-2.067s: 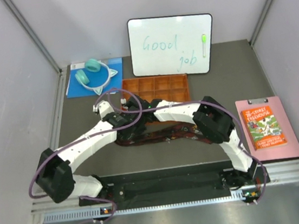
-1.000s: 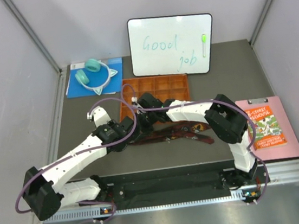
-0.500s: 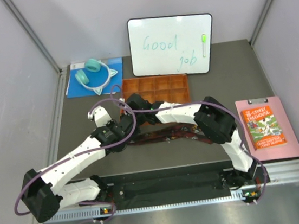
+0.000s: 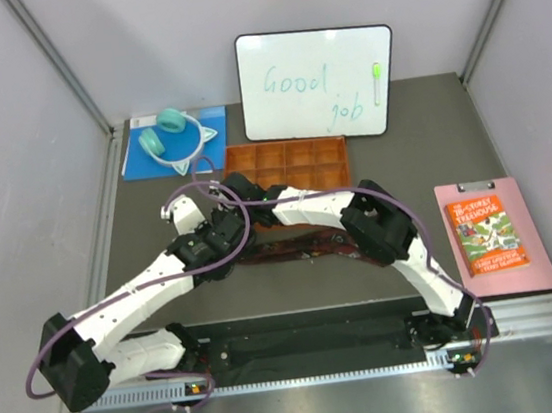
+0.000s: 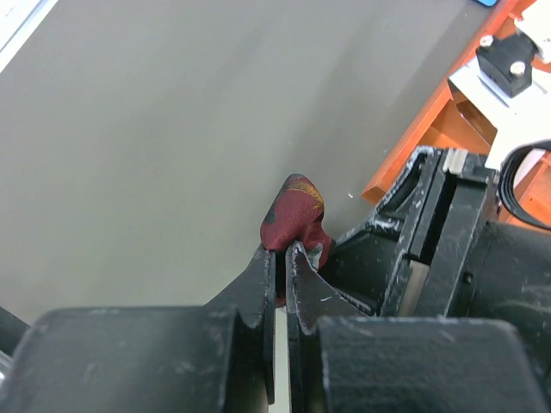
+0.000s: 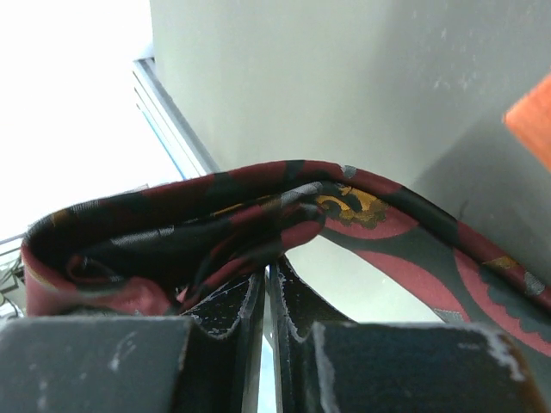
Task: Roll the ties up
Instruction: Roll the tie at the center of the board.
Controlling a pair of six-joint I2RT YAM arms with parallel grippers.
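Note:
One tie [image 4: 311, 243], dark maroon with black pattern, lies stretched along the table in front of the orange tray [image 4: 291, 165]. Its left end is lifted where both grippers meet, near the tray's front-left corner. My left gripper [image 4: 225, 220] is shut on a small red fold of the tie [image 5: 292, 206]; the jaws [image 5: 282, 251] are pressed together on the cloth. My right gripper [image 4: 235, 193] is shut on the tie [image 6: 258, 215] as well. There the cloth is doubled over its fingertips [image 6: 269, 272] and trails off to the right. The right gripper's black body [image 5: 430, 249] sits right beside the left fingers.
The orange tray's corner [image 6: 534, 120] is close to both grippers. A whiteboard [image 4: 317, 82] leans at the back. Teal headphones [image 4: 168, 134] lie on a blue pad at back left. A pink clipboard with a book [image 4: 491, 235] lies at the right.
The right arm's elbow swung left and its gripper moved up-left toward the tray's left corner, drawing the tie's end with it. The left gripper followed slightly. Both stayed shut.

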